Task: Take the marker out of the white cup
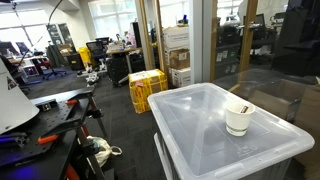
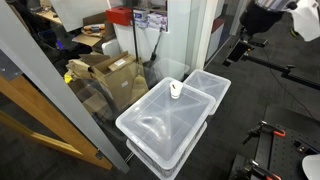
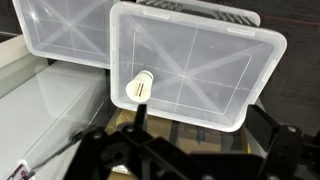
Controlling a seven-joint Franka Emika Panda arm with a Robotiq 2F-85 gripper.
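Note:
The white cup (image 1: 238, 120) stands upright on the translucent bin lid (image 1: 200, 125), near one of its edges. The marker (image 1: 241, 108), a dark thin stick, leans inside the cup with its tip below the rim. In the wrist view I look down on the cup (image 3: 140, 87) from well above, and the marker (image 3: 141, 89) shows as a short dark line in its mouth. My gripper (image 3: 200, 125) is open and empty, its dark fingers spread wide and far from the cup. The cup also shows in an exterior view (image 2: 176, 90).
A second lidded bin (image 2: 210, 86) stands right next to the first (image 2: 160, 120). Glass partitions and cardboard boxes (image 2: 110, 70) are close beside the bins. Yellow crates (image 1: 147, 90) and a cluttered workbench (image 1: 50, 125) stand across the dark floor.

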